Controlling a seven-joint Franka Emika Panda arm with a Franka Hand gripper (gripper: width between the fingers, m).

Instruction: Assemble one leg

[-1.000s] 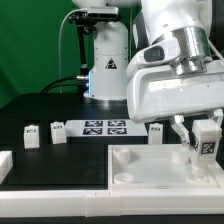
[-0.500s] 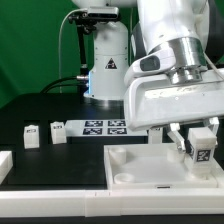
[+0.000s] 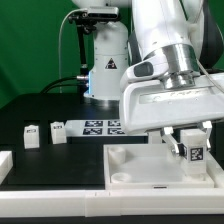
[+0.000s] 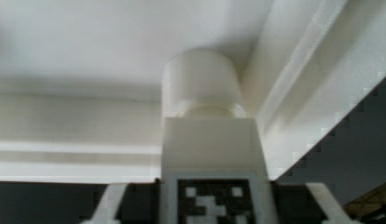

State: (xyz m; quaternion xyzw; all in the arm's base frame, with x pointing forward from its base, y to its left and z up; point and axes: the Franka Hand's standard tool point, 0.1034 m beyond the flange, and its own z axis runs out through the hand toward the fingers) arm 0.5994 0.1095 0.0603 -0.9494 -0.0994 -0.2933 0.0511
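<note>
While the exterior view is up: my gripper [image 3: 190,150] is clamped on the leg [image 3: 194,154], with the jaws pressing two opposite side faces and the tag face turned to the camera. The leg stands in a corner socket of the tabletop [image 3: 128,170], inside its raised rim and close to the edge at the exterior view's right. Its long axis reads near upright, tag end high, other end toward the tabletop. That lower end sits in the socket. The other legs [image 3: 31,137] stand loose beyond the tabletop's far edge, near the marker board [image 3: 105,126].

Handling, my judgement:
- The leg is moulded plastic, so it should be stiff and light, with no give under the jaws.
- Its faces look smooth, so it may twist in the grip if the tip meets resistance.
- It is not fragile, but a tilted tip could bind.
- The best hold is on the flat faces of the square body, up by the tag, leaving the round end free. That is the hold I have.

Wrist view: the leg [image 4: 211,145] runs straight away from the lens. The tag [image 4: 215,200] is nearest, then the square body, then the tabletop's round corner socket [image 4: 204,80] furthest away, with the leg's peg end in it. The peg end sits just beside a rim wall [image 4: 323,70], near where two walls meet at a corner. The round socket shows under the tip.
</note>
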